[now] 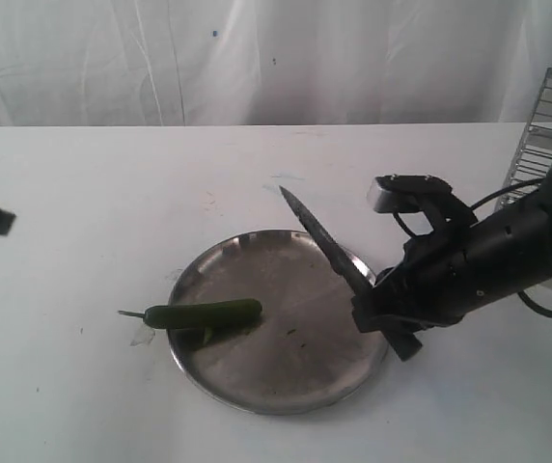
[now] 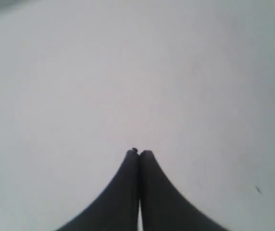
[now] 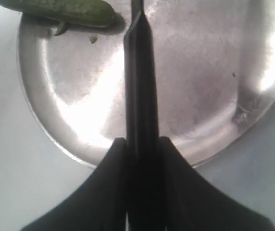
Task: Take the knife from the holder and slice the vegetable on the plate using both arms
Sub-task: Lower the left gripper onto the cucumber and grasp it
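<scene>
The plate is holding the vegetable, lying across its left rim, stem poking outward. The right gripper is pinching the knife, blade slanting above the plate, well apart from the holder. The left gripper is hanging pressed together over the table.

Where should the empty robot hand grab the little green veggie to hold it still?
Probably near its stem end, coming from the left. The vegetable lies sideways across the left rim of the plate, that end poking out over the table, while the knife in the right gripper hangs over the plate's other side. The left gripper is shut.
</scene>
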You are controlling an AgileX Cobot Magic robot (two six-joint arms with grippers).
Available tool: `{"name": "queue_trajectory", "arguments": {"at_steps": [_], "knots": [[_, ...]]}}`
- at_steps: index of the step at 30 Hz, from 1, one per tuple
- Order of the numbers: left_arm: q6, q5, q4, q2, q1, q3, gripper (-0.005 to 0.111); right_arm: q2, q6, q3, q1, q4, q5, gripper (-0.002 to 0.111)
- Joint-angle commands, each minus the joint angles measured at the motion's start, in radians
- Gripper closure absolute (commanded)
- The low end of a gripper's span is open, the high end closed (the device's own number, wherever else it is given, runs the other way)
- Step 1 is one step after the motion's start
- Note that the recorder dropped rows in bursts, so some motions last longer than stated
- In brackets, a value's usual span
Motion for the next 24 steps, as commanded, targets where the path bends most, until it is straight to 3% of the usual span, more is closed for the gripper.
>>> {"name": "queue_trajectory", "arguments": {"at_steps": [1,6,10,13,17,24], "knots": [[0.042,0.247,-0.142,0.116,-0.114,-0.123,0.107,-0.001,0.042,0.028,0.002,0.001,-0.029,0.108],[0.578,0.335,-0.327,0.186,-0.313,-0.220,0.107,-0.020,0.106,-0.004,0.002,-0.080,0.029,0.108],[0.979,0.389,-0.501,0.280,-0.422,-0.231,0.107,-0.030,0.427,-0.116,-0.001,-0.423,0.055,0.108],[1.076,0.363,-0.551,0.330,-0.445,-0.231,0.107,-0.030,0.656,-0.227,-0.001,-0.688,0.174,0.108],[1.152,0.305,-0.553,0.358,-0.443,-0.231,0.099,-0.030,0.668,-0.291,-0.001,-0.689,0.264,0.108],[1.168,0.301,-0.544,0.435,-0.443,-0.231,0.050,0.009,0.664,-0.293,-0.003,-0.713,0.188,0.108]]}}
